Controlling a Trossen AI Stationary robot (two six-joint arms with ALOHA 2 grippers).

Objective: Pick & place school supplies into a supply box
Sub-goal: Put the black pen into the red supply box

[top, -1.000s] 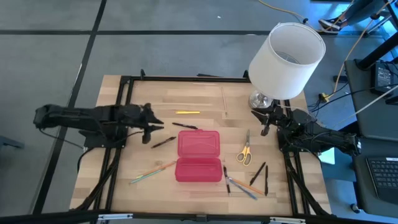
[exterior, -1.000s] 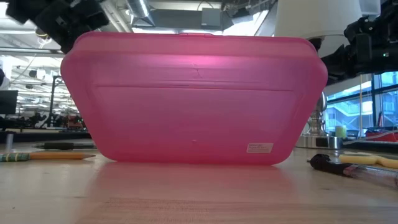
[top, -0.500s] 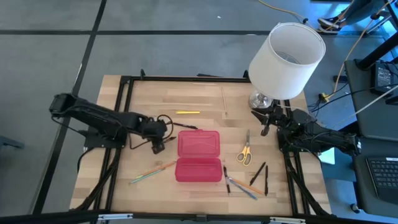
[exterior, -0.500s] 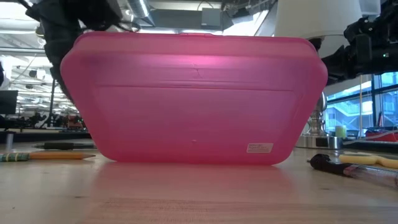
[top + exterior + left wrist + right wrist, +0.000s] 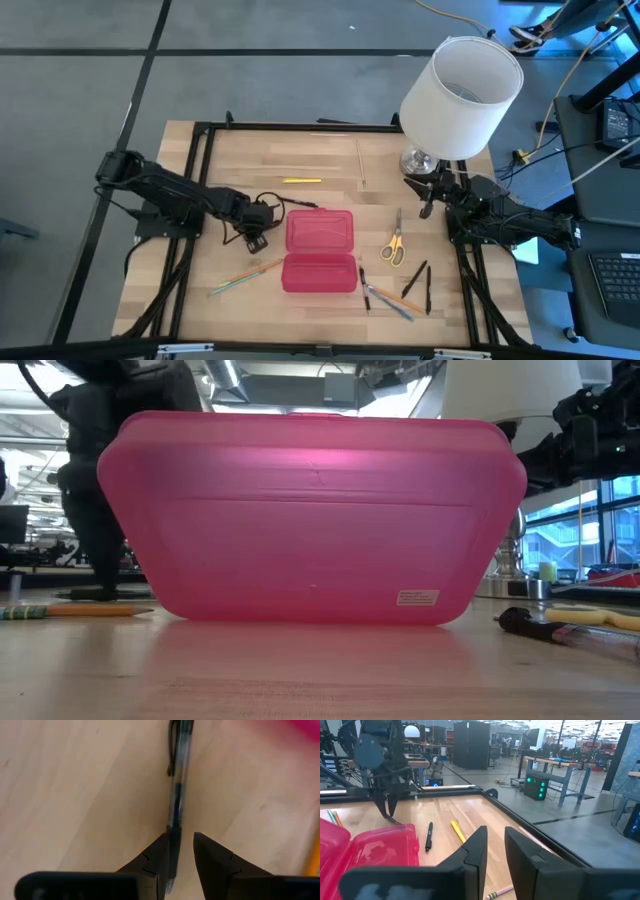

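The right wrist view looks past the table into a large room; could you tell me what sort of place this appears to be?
Probably a robotics lab or workshop: workbenches stand on a bare concrete floor, dark equipment cabinets line the back, and the wooden table sits in a black metal frame.

The wooden table (image 5: 330, 160) carried the lot. The red-pink supply box (image 5: 320, 250) lay open at its middle, a black pen (image 5: 262, 229) just off its left edge and a yellow pencil (image 5: 301, 181) farther back. Coloured pencils (image 5: 245, 276) lay front-left. Yellow-handled scissors (image 5: 393, 240) sat right of the box, more pens (image 5: 400, 290) in front of them, and a lamp base (image 5: 417, 160) stood back-right.
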